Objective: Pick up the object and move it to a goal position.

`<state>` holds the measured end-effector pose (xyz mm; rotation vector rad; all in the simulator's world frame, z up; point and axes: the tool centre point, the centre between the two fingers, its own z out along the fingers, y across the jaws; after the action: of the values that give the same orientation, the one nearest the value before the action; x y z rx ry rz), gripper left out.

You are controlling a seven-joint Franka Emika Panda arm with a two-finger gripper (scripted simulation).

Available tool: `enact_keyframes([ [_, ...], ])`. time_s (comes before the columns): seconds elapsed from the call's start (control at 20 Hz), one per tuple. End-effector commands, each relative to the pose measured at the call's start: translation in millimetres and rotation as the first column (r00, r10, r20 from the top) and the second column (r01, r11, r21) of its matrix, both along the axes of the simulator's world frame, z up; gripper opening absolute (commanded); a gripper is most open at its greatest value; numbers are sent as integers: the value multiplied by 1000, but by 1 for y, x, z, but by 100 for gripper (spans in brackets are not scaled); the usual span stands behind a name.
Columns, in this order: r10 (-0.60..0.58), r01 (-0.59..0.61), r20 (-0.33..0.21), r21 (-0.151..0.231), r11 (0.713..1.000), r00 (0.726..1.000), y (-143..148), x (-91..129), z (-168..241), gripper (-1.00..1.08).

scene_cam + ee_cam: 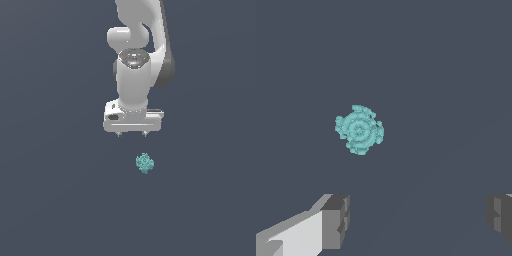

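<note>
The object is a small teal, knobbly blob [144,163] lying on the dark grey floor, a little toward the exterior view's right of the gripper. It also shows in the wrist view [359,129], with ring-like bumps on its surface. My white gripper [132,134] hangs above the blob, pointing down, apart from it. Its jaws stand wide open and hold nothing. In the wrist view the two grey fingertips [336,220] show at the picture's edge, far apart, and the blob lies outside the gap between them.
The white arm [137,50] rises behind the gripper to the picture's top. The dark grey floor [50,200] fills the rest of both views. No other objects show.
</note>
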<state>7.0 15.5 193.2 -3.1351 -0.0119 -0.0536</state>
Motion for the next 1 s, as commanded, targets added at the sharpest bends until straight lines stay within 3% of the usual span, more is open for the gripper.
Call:
enact_keyframes([
  [0.0, 0, 0, 0, 0, 1000, 1000, 0, 0, 0, 100],
  [0.45, -17, 17, -18, -25, 1000, 1000, -10, -2, -3, 100],
  [0.95, 8, -8, -19, -26, 1000, 1000, -7, 1, -6, 100],
])
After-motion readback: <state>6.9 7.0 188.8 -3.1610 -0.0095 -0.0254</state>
